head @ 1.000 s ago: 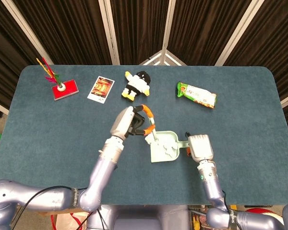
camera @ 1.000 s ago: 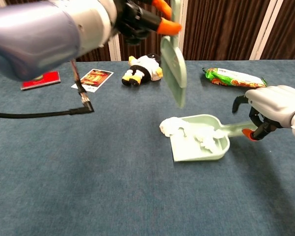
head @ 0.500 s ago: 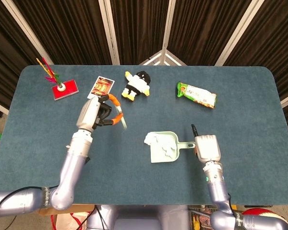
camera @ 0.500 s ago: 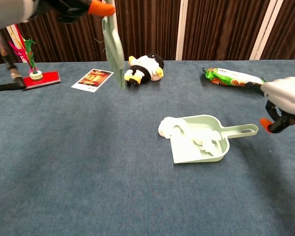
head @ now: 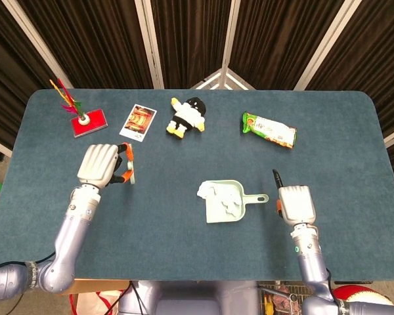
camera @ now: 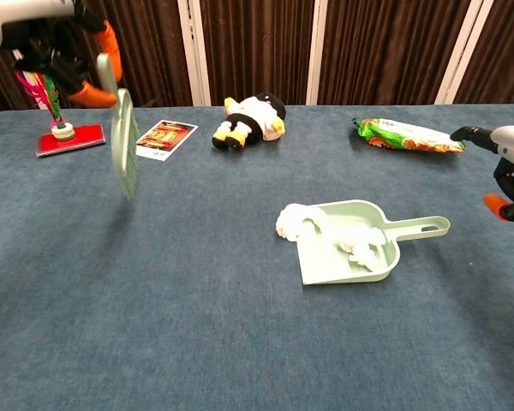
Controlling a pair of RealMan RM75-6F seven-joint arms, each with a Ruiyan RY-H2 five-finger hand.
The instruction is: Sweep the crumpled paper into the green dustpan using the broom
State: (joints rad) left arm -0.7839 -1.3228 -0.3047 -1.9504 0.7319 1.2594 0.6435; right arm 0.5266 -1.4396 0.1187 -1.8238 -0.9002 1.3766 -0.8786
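Note:
The green dustpan (head: 218, 209) lies mid-table with its handle pointing right, also seen in the chest view as the dustpan (camera: 325, 265). White crumpled paper (head: 205, 190) sits at its open left edge, and more paper (camera: 360, 244) lies inside it. My left hand (head: 98, 164) grips the broom (camera: 122, 141) by its handle, with the pale green brush hanging down, well left of the dustpan and above the table. My right hand (head: 295, 203) hovers just right of the dustpan's handle, holding nothing and not touching it; the chest view shows this hand (camera: 512, 163) at the right edge.
A black-and-white plush toy (head: 186, 117), a picture card (head: 138, 121) and a red base with feathers (head: 87, 121) lie along the far left. A green snack packet (head: 269, 129) lies at the far right. Dark curtains stand behind the table.
My left hand carried the broom away from the dustpan to the left side of the table. My right hand let go of the dustpan's handle and drew back to the right.

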